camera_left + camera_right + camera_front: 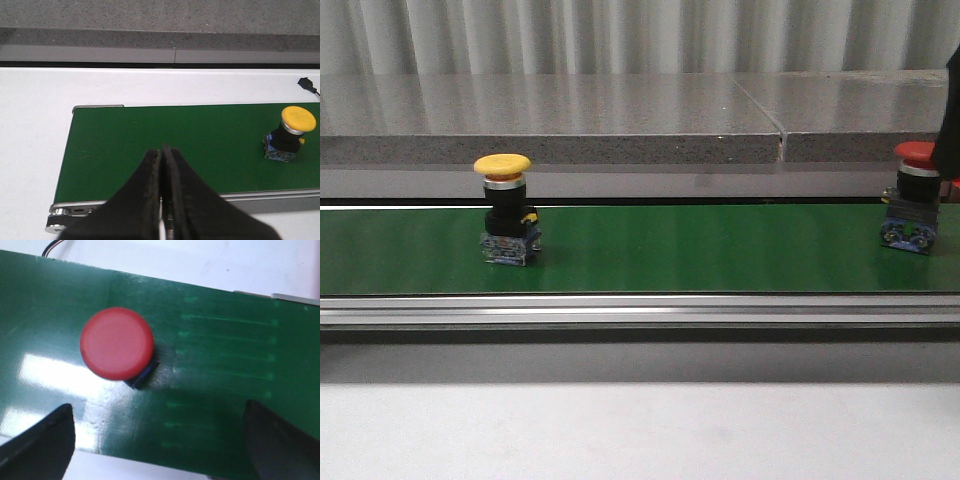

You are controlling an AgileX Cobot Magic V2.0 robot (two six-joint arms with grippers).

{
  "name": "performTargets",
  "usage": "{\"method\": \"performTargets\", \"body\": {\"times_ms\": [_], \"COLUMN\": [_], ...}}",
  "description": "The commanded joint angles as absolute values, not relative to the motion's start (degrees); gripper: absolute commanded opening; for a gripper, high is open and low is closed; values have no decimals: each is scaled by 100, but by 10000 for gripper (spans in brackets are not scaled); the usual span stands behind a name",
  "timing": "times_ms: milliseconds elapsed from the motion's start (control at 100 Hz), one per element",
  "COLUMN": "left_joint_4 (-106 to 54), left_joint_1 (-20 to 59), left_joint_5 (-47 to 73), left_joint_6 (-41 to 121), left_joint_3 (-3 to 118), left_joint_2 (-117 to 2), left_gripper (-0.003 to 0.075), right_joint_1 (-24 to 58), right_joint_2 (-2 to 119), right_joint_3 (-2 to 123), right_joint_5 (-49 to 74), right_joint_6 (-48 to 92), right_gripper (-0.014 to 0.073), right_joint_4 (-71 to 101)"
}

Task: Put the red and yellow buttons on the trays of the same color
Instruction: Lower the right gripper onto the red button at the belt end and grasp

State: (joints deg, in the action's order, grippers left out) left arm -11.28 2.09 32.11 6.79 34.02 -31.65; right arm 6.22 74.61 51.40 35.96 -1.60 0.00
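Two mushroom-head push buttons stand upright on the green conveyor belt (700, 250) in the front view: the yellow button (506, 208) toward the left, the red button (914, 197) at the far right edge, well apart, with a dark piece of the right arm just beside the red one. From the left wrist, the left gripper (162, 152) has its fingers pressed together with nothing between them, hanging over the belt's end near the roller; the yellow button sits well off to one side. From the right wrist, the right gripper (159, 432) is spread wide above the belt, and the red button's cap lies beyond the gap between the fingers (42, 437), untouched.
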Motion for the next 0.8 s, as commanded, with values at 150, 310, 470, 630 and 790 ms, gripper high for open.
{"method": "performTargets", "body": {"times_ms": [150,310,470,630,790], "left_joint_4": [-1224,-1224,-1224,-1224,-1224], "left_joint_1": [250,250,250,250,250], "left_joint_5": [2800,2800,2800,2800,2800], "left_joint_6": [691,691,691,691,691], "left_joint_3": [3547,3547,3547,3547,3547], "left_joint_2": [-3165,-3165,-3165,-3165,-3165], "left_gripper": [-20,-20,-20,-20,-20], "right_joint_1": [634,634,622,435,-19], "right_joint_2": [8136,8482,8520,8520,8520], "right_joint_3": [5807,6082,6254,6740,7394], "right_joint_5": [3071,3144,3654,4418,4878], "right_joint_6": [-108,-108,-108,-108,-108], "right_gripper": [663,505,176,77,78], "right_joint_4": [0,0,-88,-306,-318]}}
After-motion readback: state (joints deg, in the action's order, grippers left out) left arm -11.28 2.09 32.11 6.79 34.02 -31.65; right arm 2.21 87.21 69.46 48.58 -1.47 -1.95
